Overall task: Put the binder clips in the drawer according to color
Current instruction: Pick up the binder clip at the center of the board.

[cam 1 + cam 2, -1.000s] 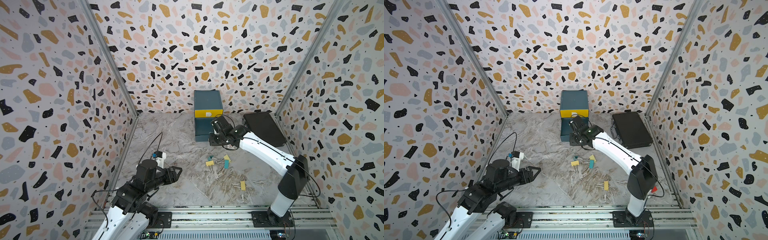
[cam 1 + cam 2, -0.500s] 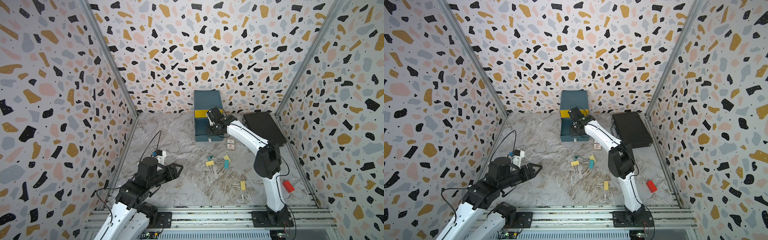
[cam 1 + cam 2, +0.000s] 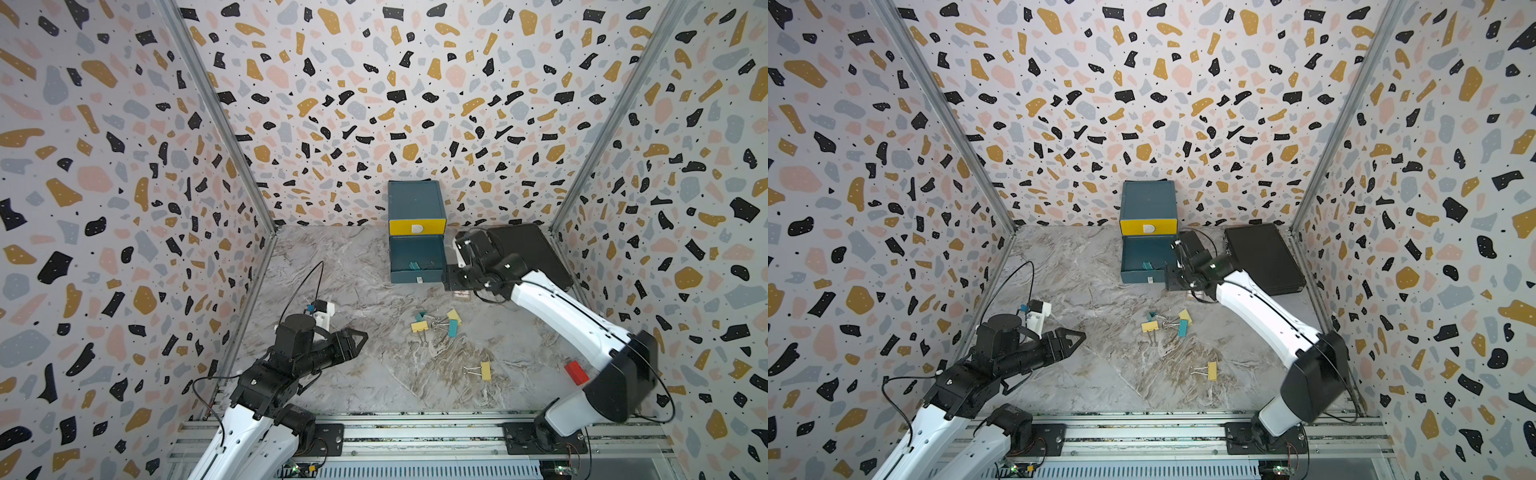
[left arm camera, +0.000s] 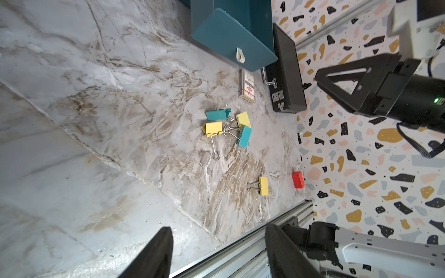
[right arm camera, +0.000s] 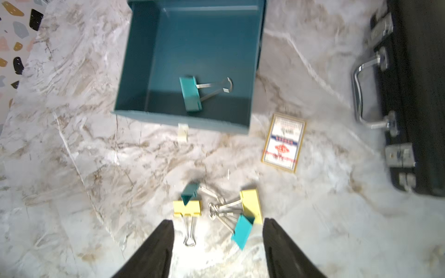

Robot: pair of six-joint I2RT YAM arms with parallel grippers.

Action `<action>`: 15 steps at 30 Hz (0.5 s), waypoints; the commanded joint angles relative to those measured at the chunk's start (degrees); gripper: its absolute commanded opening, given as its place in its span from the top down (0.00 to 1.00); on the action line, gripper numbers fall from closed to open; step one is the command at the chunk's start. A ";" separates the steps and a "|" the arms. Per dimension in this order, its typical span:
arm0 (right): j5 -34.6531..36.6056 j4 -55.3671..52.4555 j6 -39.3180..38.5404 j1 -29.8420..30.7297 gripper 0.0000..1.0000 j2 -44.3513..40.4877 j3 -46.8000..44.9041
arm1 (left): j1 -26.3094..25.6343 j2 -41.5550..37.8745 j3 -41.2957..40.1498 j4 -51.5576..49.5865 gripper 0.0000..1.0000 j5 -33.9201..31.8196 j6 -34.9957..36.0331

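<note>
The drawer (image 3: 417, 203) chest stands at the back wall, its yellow top drawer (image 3: 417, 227) shut. A teal drawer (image 5: 134, 72) below it is pulled out, and one teal binder clip (image 5: 191, 93) lies inside. Two yellow clips (image 5: 186, 208) (image 5: 251, 205) and two teal clips (image 5: 190, 190) (image 5: 242, 231) lie tangled on the table in front, and a third yellow clip (image 3: 485, 370) lies nearer the front. My right gripper (image 5: 218, 240) hangs open and empty above the tangle, beside the open drawer's right front corner. My left gripper (image 3: 359, 336) is open and empty at the front left.
A small printed card packet (image 5: 284, 143) lies just right of the open drawer. A flat black briefcase (image 3: 528, 253) sits at the back right. A red block (image 3: 576, 372) lies by the right wall. A metal rail (image 3: 415, 428) runs along the table's front edge.
My right gripper reached over the open teal drawer, opened and let the teal clip fall in, then drew back to the drawer's right front corner. The left arm barely moved.
</note>
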 commanded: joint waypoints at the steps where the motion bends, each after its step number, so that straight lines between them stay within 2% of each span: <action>1: -3.63 4.59 6.00 0.23 0.34 -3.78 -12.49 | 0.35 0.65 2.12 -2.07 0.35 5.06 5.28; 6: -6.74 8.70 7.57 1.39 0.33 -3.65 -21.51 | 0.35 -0.23 2.93 -5.80 0.35 5.40 7.71; 15: -2.51 12.66 7.15 3.85 0.34 5.96 -23.91 | 0.30 -1.24 2.28 -3.42 0.36 5.23 4.86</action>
